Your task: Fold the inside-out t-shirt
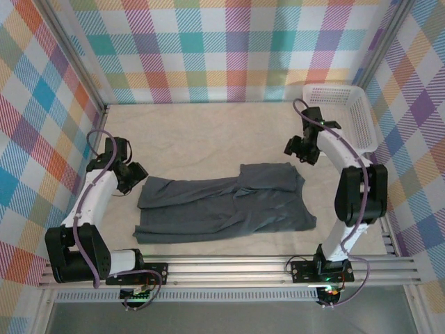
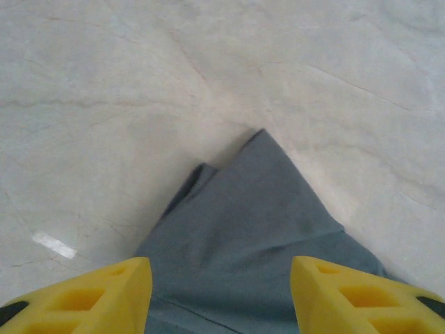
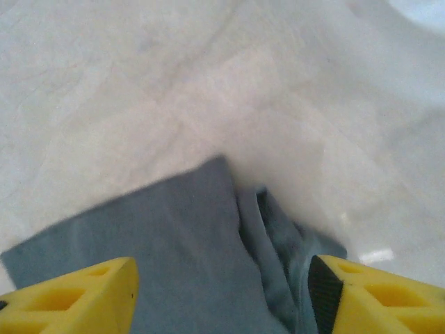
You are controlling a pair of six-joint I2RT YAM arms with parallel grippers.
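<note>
Jaws parted on both sides, gripping nothing. Left gripper [image 2: 221,296]: yellow fingers [image 2: 83,299] well apart, a corner of the inside-out t-shirt [image 2: 257,229] lying flat beneath and just ahead of the gap, bare table [image 2: 104,83] beyond. Right gripper [image 3: 222,296]: likewise spread and empty, the opposite far corner of cloth under the gap, a bunched fold toward its right finger. Seen from above, laid out as a long band, long axis running from one gripper to the other, each at its own end's far corner. Left apparently the closer, just beside the cloth; right a little past the far edge. Probably an end-to-end fold next, either end within reach.
</note>
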